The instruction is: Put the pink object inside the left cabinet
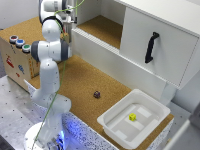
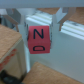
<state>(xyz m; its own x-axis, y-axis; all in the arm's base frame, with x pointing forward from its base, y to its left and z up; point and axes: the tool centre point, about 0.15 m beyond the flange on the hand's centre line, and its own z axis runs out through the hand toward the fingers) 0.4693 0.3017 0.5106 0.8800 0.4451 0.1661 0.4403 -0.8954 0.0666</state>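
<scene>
The pink object (image 2: 38,39) is a pinkish-red block with dark letters on its face. In the wrist view it sits between my gripper's fingers (image 2: 22,23), above a white surface with cork on either side. My gripper (image 1: 70,17) is high at the back of the exterior view, by the left outer edge of the left cabinet (image 1: 102,27), the doorless white compartment with a brown cork floor. The gripper is shut on the block. The block is too small to make out in the exterior view.
A small dark purplish piece (image 1: 96,94) lies on the cork tabletop. A yellow cube (image 1: 132,117) sits in a white tray (image 1: 151,106) at the front right. The right compartment has a white door with a black handle (image 1: 151,47). A wooden box with coloured buttons (image 1: 17,42) stands at the left.
</scene>
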